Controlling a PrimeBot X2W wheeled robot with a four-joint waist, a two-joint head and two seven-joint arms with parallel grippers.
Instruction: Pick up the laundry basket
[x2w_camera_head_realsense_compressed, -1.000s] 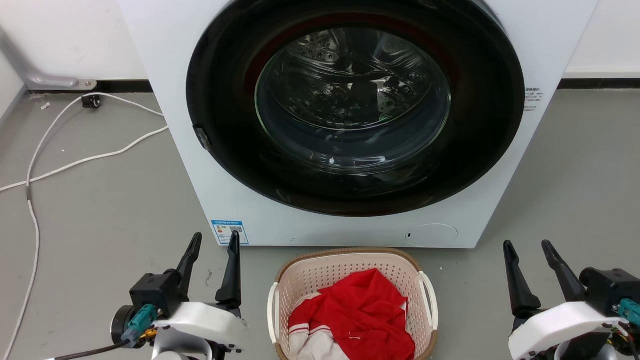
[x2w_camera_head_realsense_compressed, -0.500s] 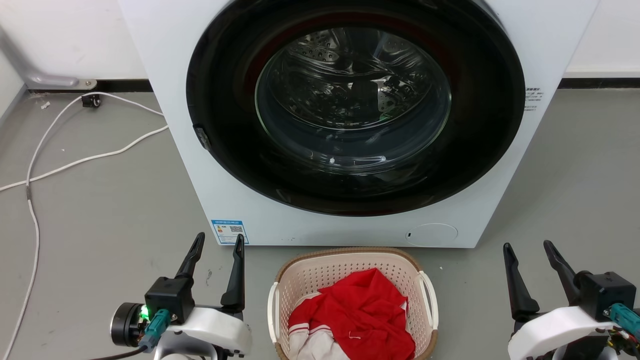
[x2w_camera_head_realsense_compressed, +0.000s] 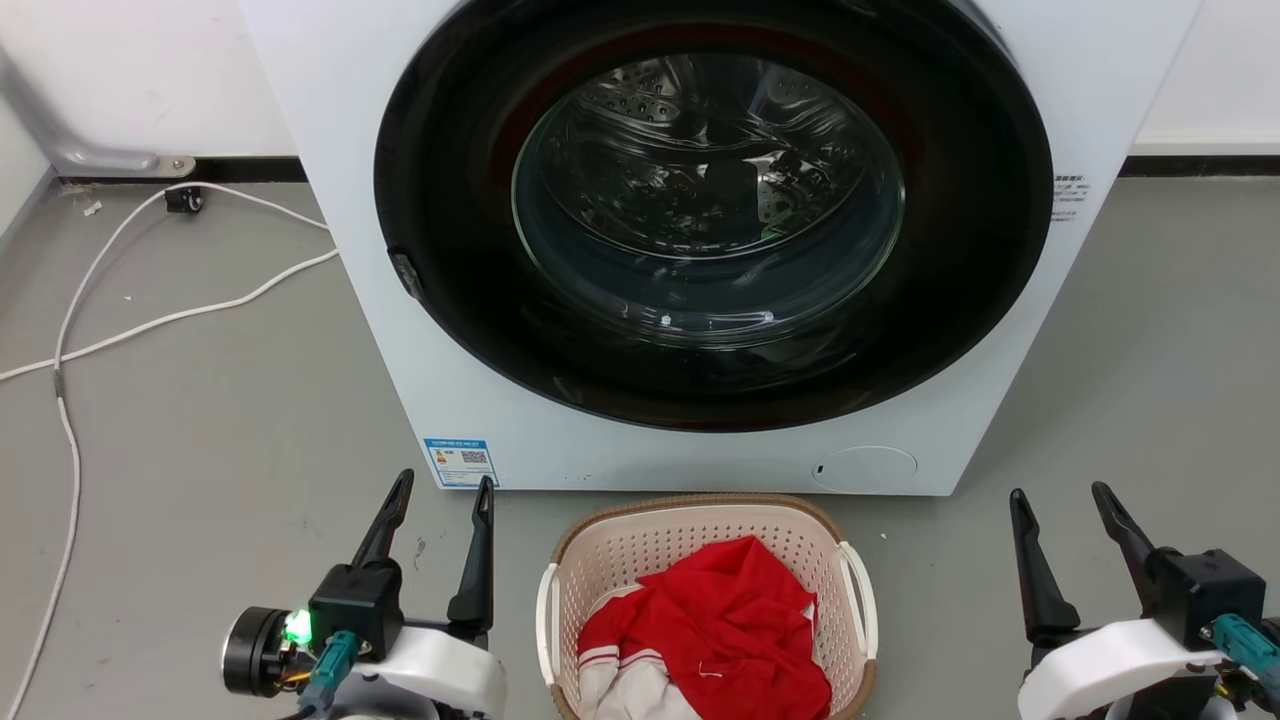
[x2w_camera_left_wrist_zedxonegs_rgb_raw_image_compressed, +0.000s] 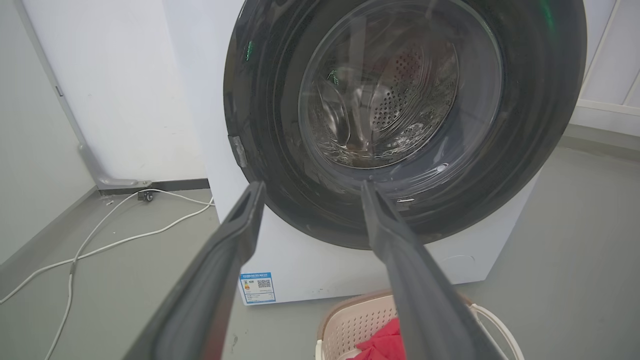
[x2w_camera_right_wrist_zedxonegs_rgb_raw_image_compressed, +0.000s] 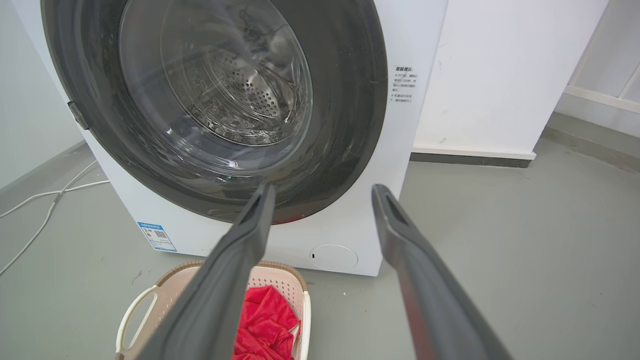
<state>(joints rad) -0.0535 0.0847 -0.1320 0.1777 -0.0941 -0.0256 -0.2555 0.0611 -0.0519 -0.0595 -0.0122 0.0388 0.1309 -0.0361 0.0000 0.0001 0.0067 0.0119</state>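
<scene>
On the grey floor just before the front-loading washing machine, the laundry basket sat holding a red garment, flanked by the left gripper and right gripper, both spread wide and empty, seemingly poised to take its white loop handles.

The cream perforated laundry basket, brown-rimmed with white loop handles, stands upright on the floor, holding a red garment
</scene>
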